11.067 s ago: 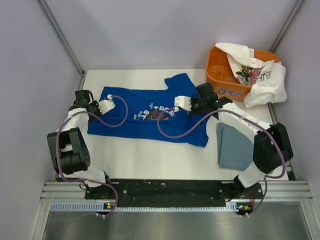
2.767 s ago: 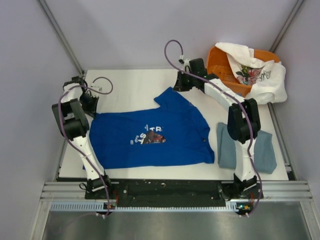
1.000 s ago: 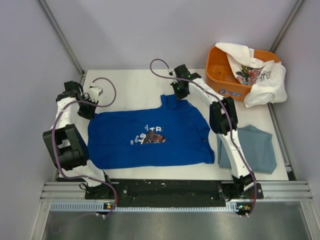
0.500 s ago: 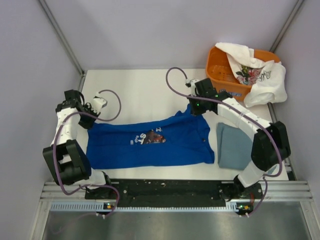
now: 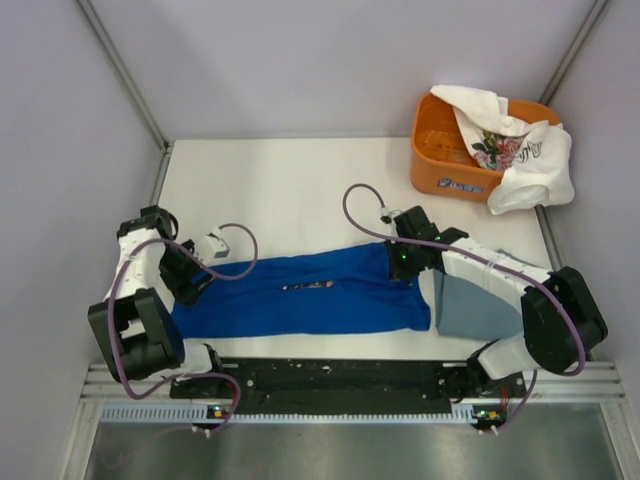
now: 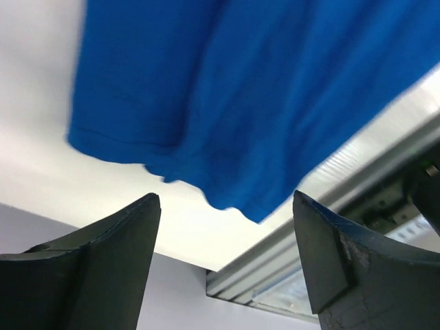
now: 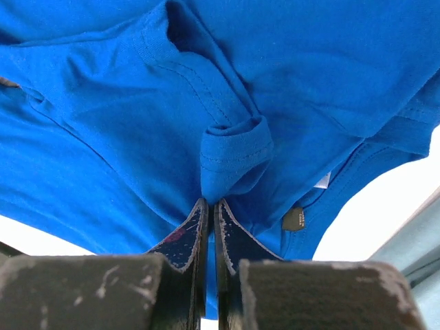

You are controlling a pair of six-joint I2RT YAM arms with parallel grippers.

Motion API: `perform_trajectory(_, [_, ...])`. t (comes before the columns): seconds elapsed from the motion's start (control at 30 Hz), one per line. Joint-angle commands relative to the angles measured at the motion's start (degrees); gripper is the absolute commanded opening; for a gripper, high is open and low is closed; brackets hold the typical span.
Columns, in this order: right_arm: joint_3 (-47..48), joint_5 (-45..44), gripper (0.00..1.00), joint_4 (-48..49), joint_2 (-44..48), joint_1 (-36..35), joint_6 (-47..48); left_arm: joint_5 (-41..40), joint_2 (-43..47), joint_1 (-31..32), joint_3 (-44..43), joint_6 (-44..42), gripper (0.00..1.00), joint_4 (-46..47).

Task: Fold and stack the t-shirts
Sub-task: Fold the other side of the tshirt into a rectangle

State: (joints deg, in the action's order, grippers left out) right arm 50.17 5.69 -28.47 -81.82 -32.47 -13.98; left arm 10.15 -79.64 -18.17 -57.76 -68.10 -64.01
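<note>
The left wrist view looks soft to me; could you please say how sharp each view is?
Left wrist: the royal-blue cloth t-shirt is smeared at its hem, with no weave visible. Right wrist: sharp, and the stitching on the fold pinched by the right gripper is crisp. Top external: even light, soft shadows.

The blue tee [image 5: 300, 297] is soft matt cloth, a fine knit with stitched hems (the rows of stitching show plainly at the right wrist). The grey tee [image 5: 465, 305] is matt cloth too. The white tee [image 5: 540, 165] is thin cloth with a flat print. The basket [image 5: 430, 160] is orange plastic with a slight sheen. The table [image 5: 290, 190] is white, smooth and matt. The rail [image 5: 590, 375] is ribbed bare metal. The right gripper [image 7: 210, 206] has dark matt fingers [image 7: 184, 240], scuffed and chipped pale. The left gripper [image 6: 225, 198] is dark and matt as well, roughened at one corner. The cables [image 5: 346, 205] are glossy purple.
</note>
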Motion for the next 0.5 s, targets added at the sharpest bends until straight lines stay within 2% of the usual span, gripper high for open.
perform_trajectory(0.0, [-0.52,0.02,0.0,3.68,2.54,-0.4,-1.85,2.58,3.95,0.07,-1.48,-10.82,0.84,-13.42])
perform_trajectory(0.1, [-0.43,-0.86,0.0,4.03,2.37,-0.31,-1.23,6.62,5.1,0.24,-1.4,-10.22,0.85,-9.57])
perform_trajectory(0.23, [-0.25,-1.56,0.0,4.21,2.11,-0.32,-0.18,5.84,2.57,2.44,-0.42,-5.12,0.84,0.62])
perform_trajectory(0.47, [-1.21,-2.7,0.0,4.91,2.02,-0.32,1.06,5.32,-11.13,5.08,-7.01,-2.66,0.86,-0.86])
